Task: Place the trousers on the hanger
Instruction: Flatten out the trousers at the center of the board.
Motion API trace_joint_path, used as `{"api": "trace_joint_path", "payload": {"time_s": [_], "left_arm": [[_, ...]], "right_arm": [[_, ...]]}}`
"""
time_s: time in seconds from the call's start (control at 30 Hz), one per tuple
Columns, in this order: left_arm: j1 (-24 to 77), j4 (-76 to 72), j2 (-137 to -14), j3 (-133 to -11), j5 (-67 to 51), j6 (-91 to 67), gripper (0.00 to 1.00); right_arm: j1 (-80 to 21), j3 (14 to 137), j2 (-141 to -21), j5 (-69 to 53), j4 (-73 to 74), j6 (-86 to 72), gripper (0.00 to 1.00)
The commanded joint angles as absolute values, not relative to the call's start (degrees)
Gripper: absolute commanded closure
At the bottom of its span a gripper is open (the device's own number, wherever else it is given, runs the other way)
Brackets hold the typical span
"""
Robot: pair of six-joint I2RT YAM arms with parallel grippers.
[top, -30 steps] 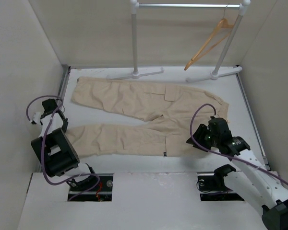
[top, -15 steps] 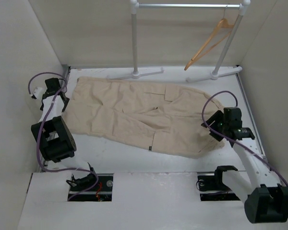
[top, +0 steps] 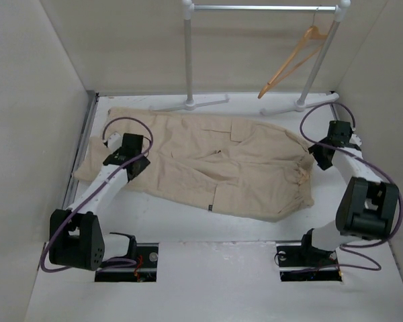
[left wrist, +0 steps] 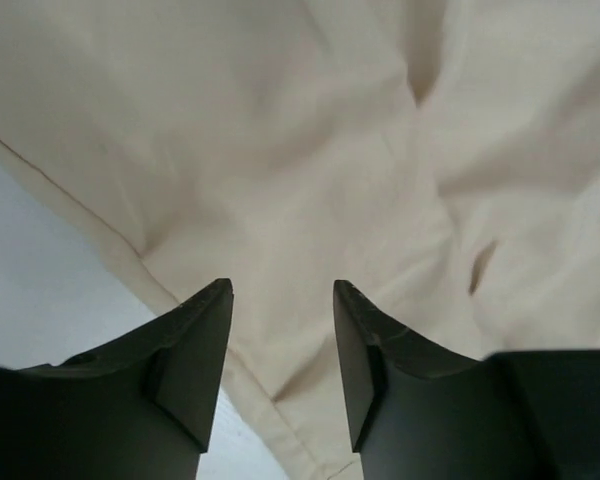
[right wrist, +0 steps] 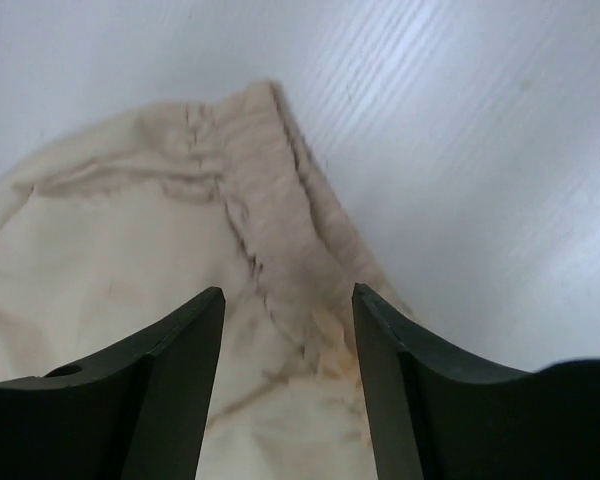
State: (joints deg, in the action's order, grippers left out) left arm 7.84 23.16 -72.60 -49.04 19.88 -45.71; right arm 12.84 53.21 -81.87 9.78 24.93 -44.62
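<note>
The left arm runs from its base at the near left corner forward and to the right, ending over the leg end of the trousers. The left hand points down with its fingers moderately apart, gripping nothing. Tan cloth lies below them, and the near seam edge runs under the left finger. The counter shows bare just beside that edge.

The trousers lie flat across the middle of the counter, legs to the left and waist to the right. A bare strip separates them from the near edge.

The right arm bends up along the right side. The right hand hovers spread over the gathered waistband, empty, with bare counter to its right.

At the far edge the hanger hangs tilted from the rail, well apart from both hands.
</note>
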Motion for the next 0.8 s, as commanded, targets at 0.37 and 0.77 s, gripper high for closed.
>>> {"api": "trace_joint_path", "payload": {"time_s": [0.37,0.77], "left_arm": [[2.7,21.9,-63.5,-27.2,8.9,-49.9,0.72],[-1.6,30.9,-56.0,-33.2,6.5,-49.6,0.68]], "right_arm": [[13.4,63.5,-99.5,8.8,21.9,-42.3,0.53],[16.7,76.1,-103.1,9.8,22.8,-45.4,1.0]]}}
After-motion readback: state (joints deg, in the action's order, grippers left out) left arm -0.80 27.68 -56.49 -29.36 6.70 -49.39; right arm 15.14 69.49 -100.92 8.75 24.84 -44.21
